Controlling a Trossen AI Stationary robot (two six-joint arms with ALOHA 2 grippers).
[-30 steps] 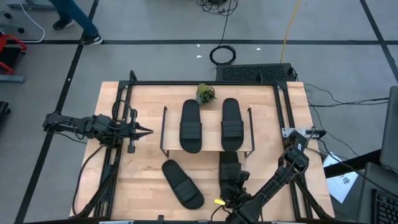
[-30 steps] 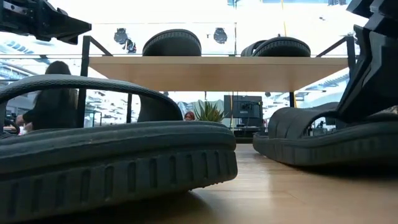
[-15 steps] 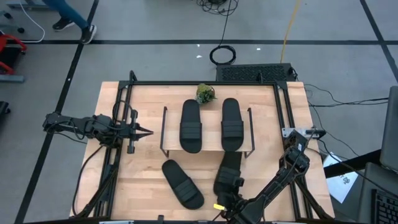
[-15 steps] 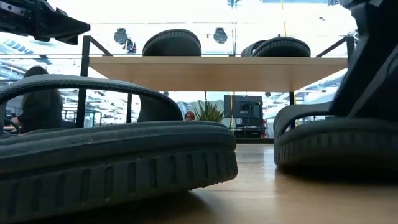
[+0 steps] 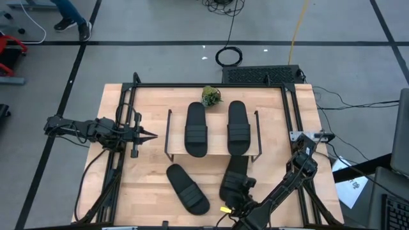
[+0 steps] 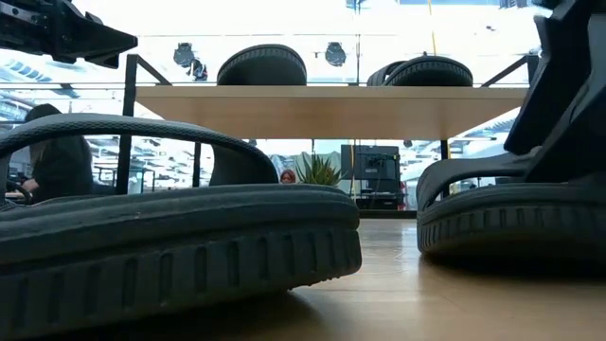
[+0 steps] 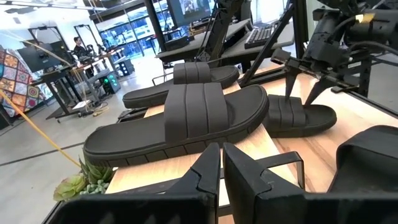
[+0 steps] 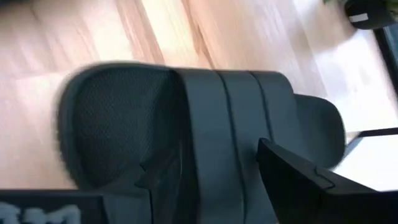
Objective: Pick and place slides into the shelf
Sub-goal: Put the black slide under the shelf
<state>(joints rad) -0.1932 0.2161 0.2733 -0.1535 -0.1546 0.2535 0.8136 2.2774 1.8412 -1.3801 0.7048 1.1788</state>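
Fingers [image 8: 301,183] of the right gripper [image 5: 238,193]: spread wide, one on each side of the ribbed strap of a black slide [image 5: 234,174], not clamped on it. Flat on the table [image 5: 147,172], that slide, at the front right, its far end just under the front edge of the shelf [image 5: 216,131]. Low over its near half, the right gripper.

Fingers of the left gripper [image 5: 153,135]: pressed together, holding nothing. Parked at the table's left side, pointing toward the shelf, apart from it.

On the shelf's top board, side by side and lengthwise: two slides, left one [image 5: 196,129] and right one [image 5: 238,127]. On the table in front of the shelf, angled, left of the right gripper: fourth slide [image 5: 187,188], untouched. Behind the shelf, at the table's far edge: small green plant [image 5: 211,96].
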